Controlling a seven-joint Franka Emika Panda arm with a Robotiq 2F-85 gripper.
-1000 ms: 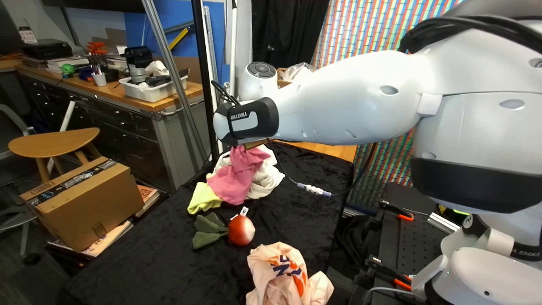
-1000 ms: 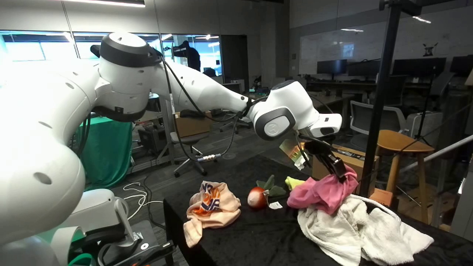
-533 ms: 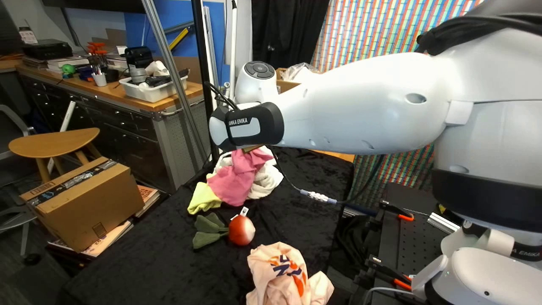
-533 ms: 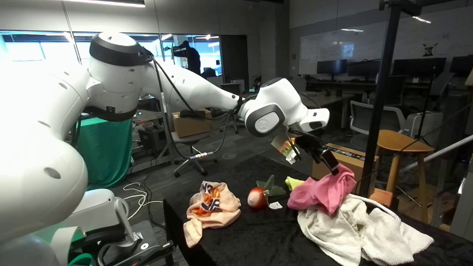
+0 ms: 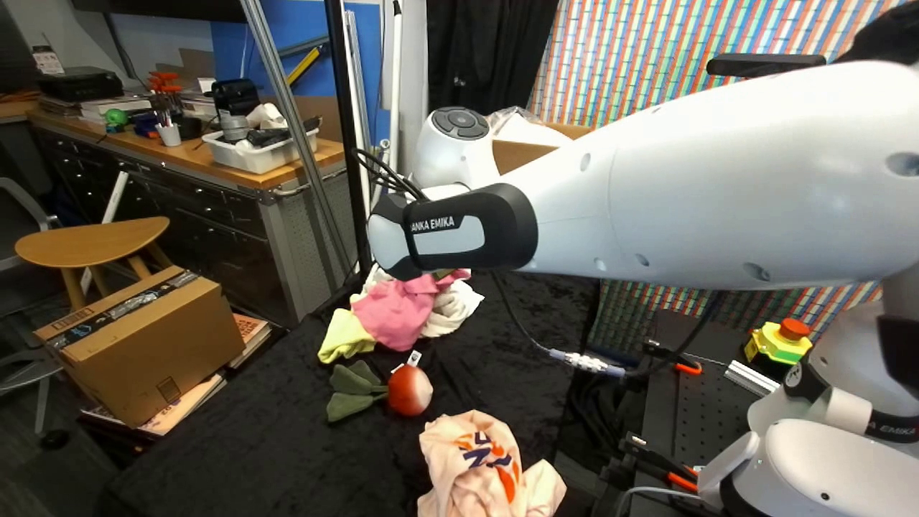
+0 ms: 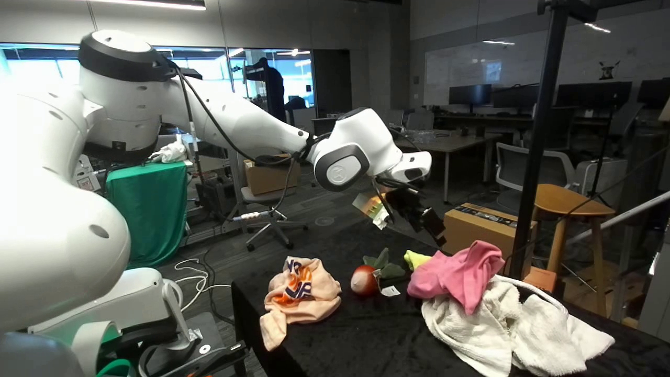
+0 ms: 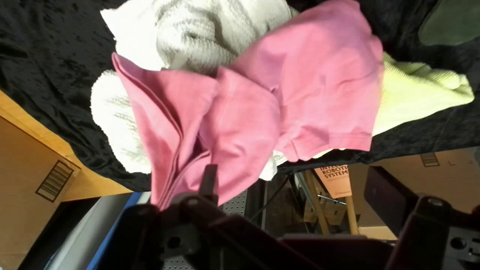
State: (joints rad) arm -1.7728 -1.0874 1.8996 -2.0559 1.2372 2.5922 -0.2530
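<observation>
Pink cloth (image 5: 393, 316) is lying left of centre in an exterior view, below the arm (image 5: 703, 194), whose band (image 5: 438, 224) is reading "ANKA EMIKA". Upper left, a white bin (image 5: 245, 159) is holding grey and black items (image 5: 269, 136), and a white cup (image 5: 169, 135) is holding pens (image 5: 164, 117). In an exterior view, we are seeing the gripper (image 6: 438, 238) right of centre, near the cloth but apart. In the wrist view, the fingers (image 7: 390, 197) are standing wide apart, clasping nothing; pink cloth is filling the centre, and an orange booklet (image 7: 336, 183), lower right, is showing "ROBOTI" and "SYSTEMS".
</observation>
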